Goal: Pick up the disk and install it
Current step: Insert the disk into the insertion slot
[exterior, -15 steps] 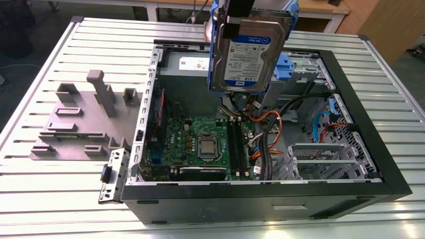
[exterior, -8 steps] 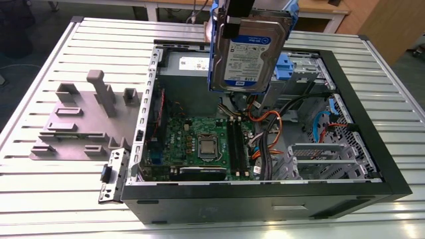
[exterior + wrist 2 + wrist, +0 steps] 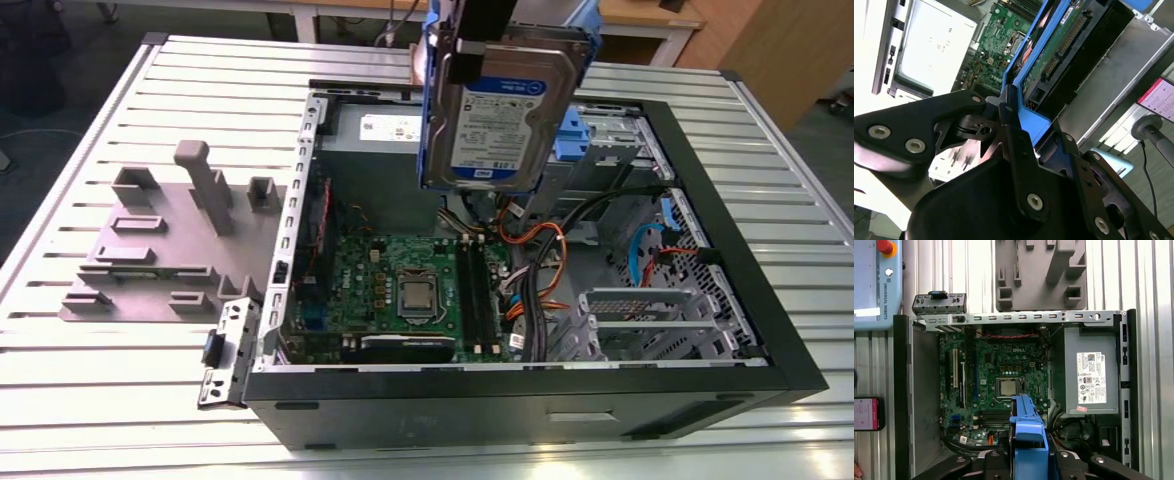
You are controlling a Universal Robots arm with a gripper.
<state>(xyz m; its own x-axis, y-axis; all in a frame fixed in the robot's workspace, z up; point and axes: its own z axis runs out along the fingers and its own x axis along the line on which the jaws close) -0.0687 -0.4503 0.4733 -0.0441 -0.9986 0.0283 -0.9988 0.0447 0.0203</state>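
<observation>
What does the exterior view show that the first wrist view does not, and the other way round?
Exterior view: the white-and-blue label on the flat silver disk, held upright over the open black computer case. First wrist view: a grey control pendant with a red button and a phone with a pink screen. Both: the green motherboard, the grey power-supply box, the disk's blue plastic bracket.

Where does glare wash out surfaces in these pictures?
Second wrist view: the grey power-supply box burns out to white. Exterior view: the ribbed metal table shines in the foreground, while the silver, blue-framed disk shows no glare. First wrist view: evenly lit.
</observation>
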